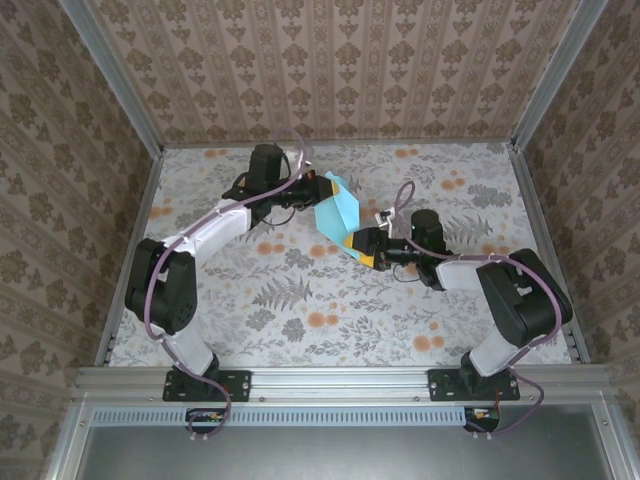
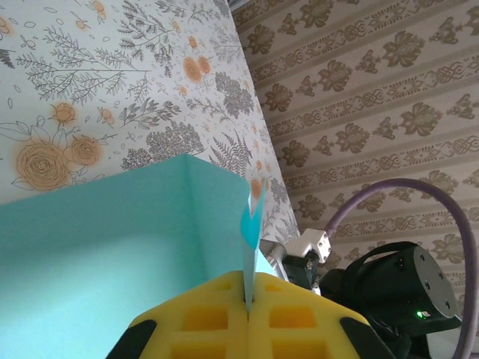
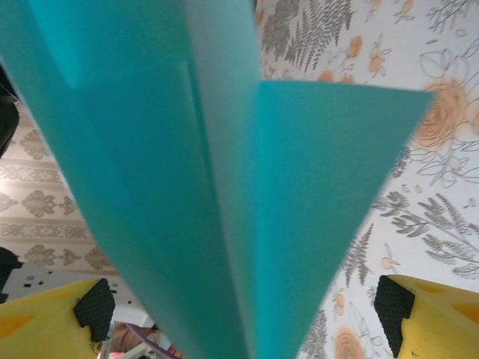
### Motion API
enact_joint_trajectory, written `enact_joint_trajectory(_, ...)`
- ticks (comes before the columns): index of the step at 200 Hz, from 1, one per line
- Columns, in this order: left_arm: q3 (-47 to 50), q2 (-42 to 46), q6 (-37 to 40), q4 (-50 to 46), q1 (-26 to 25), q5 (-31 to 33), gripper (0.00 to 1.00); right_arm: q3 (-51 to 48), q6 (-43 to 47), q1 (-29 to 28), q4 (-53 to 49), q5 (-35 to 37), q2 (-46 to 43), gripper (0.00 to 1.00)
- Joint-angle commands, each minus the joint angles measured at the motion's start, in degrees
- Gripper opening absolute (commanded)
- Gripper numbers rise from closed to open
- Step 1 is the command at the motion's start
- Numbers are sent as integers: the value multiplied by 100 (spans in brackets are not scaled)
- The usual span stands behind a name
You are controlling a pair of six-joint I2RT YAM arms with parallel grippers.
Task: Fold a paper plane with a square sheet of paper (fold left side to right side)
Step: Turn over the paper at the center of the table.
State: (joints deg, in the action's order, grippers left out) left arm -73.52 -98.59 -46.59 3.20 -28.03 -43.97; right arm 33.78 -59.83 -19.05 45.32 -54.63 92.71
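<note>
Cyan paper sheet (image 1: 334,212), part-folded, held up betw. both hands over floral desk (image 1: 250,300).
L hand (image 2: 247,292) pinched shut on sheet's edge, creases showing; R hand (image 3: 243,307) jaws wide apart, sheet passing betw. its yellow fingers w/o touching either pad.

Bright even light, faint soft shadows; cyan paper (image 3: 314,194) blurred near right wrist lens

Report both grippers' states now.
Left gripper: closed, pinching the blue paper.
Right gripper: open, fingers wide either side of it.
</note>
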Motion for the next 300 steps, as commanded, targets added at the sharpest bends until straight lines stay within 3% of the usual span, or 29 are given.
enact_joint_trajectory(1, 103, 172, -254, 327, 0, -208, 5, 200, -196, -27, 484, -223, 21, 85)
enact_joint_trajectory(36, 265, 171, -360, 460, 4, -226, 5, 357, -201, 86, 513, -182, -133, 68)
enact_joint_trajectory(114, 437, 118, -436, 608, 17, -262, 5, 410, -103, 313, 360, -57, -420, 50)
enact_joint_trajectory(174, 531, 127, -398, 626, 17, -273, 9, 437, 62, 316, 73, -2, -528, 24)
enact_joint_trajectory(183, 531, 137, -342, 550, 23, -264, 13, 447, 182, 319, -116, 12, -588, 23)
enact_joint_trajectory(206, 562, 260, -52, 181, 92, -139, 36, 505, 659, 319, -899, 115, -803, 20)
enact_joint_trajectory(228, 669, 517, 359, -360, 321, 125, 47, 685, 1373, 319, -2107, 319, -1073, 17)
enact_joint_trajectory(247, 851, 883, 690, -814, 559, 382, 52, 1025, 2332, 295, -3708, 818, -1264, 14)
enact_joint_trajectory(267, 1069, 1360, 1023, -1299, 771, 821, 56, 1571, 3403, 158, -5586, 1893, -1650, 13)
enact_joint_trajectory(300, 1442, 2263, 1397, -1799, 887, 1743, 62, 2679, 4547, -669, -7995, 5064, -1673, 12)
